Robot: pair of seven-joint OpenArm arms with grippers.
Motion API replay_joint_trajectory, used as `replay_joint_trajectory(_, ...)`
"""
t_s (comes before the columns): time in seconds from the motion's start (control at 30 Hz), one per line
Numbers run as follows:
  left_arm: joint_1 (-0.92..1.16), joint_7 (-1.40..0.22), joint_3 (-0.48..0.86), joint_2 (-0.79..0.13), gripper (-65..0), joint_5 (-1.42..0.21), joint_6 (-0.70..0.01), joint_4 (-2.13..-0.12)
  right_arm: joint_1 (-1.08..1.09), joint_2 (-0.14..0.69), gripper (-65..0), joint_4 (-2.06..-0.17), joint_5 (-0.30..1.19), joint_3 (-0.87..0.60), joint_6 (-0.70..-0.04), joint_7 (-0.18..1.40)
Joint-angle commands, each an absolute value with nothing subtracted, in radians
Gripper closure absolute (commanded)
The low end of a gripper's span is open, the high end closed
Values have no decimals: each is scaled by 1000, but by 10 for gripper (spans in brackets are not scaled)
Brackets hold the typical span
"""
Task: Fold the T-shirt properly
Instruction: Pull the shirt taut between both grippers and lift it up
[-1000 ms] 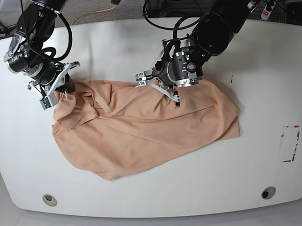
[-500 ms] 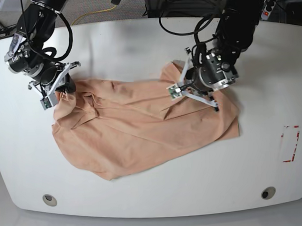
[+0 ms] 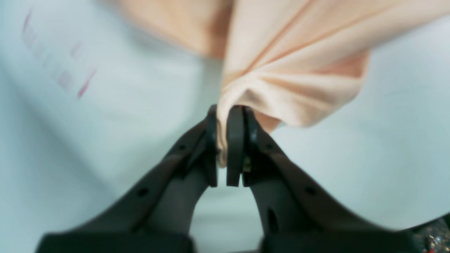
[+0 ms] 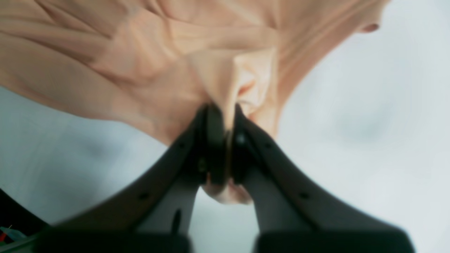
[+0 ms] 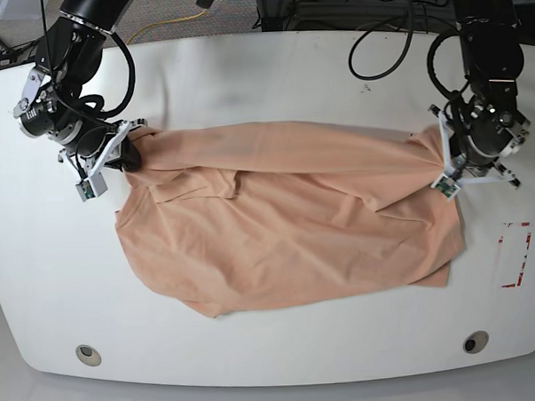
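The peach-pink T-shirt [image 5: 286, 217] lies stretched across the white table [image 5: 262, 76] between my two grippers, wrinkled in the middle. My left gripper [image 5: 450, 168], at the right of the base view, is shut on a bunched edge of the T-shirt [image 3: 281, 70]; in the left wrist view my left gripper [image 3: 226, 140] pinches the cloth between its fingers. My right gripper [image 5: 128, 153], at the left of the base view, is shut on the other end; in the right wrist view my right gripper [image 4: 225, 140] holds a fold of the T-shirt [image 4: 140, 63]. The collar is hidden.
A red-outlined rectangle [image 5: 515, 254] is marked on the table near the right edge. Two round holes [image 5: 89, 355] [image 5: 474, 341] sit near the front edge. Cables and a power strip lie beyond the back edge.
My left gripper has pulled its end of the shirt far to the right, spreading the cloth wide. My right gripper has shifted slightly right and down with its end.
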State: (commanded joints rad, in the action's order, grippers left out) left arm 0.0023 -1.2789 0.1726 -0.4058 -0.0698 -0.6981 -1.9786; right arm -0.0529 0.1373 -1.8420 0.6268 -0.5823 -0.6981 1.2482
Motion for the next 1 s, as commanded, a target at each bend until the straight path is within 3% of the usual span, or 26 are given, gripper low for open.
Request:
replay_joint_trajectory(0.37, -13, -1279, 315, -463, -6, -65, -698, -1997, -42, 128, 0, -1837, 625, -576, -698, 1231)
replay_joint_trajectory(0.47, -15, -1277, 294, -458, -6, -64, -698, -1997, -35, 128, 0, -1836, 625, -573, -698, 1231)
replay_joint_trajectory(0.63, -113, -1277, 142, -464, -6, -64, -698, -1995, 51, 137, 0, -1807, 584, -533, -698, 1231)
replay_joint_trajectory(1.0, -249, -1279, 128, -460, -6, -62, -698, -1971, 254, 188, 0, -1662, 516, -510, -698, 1230)
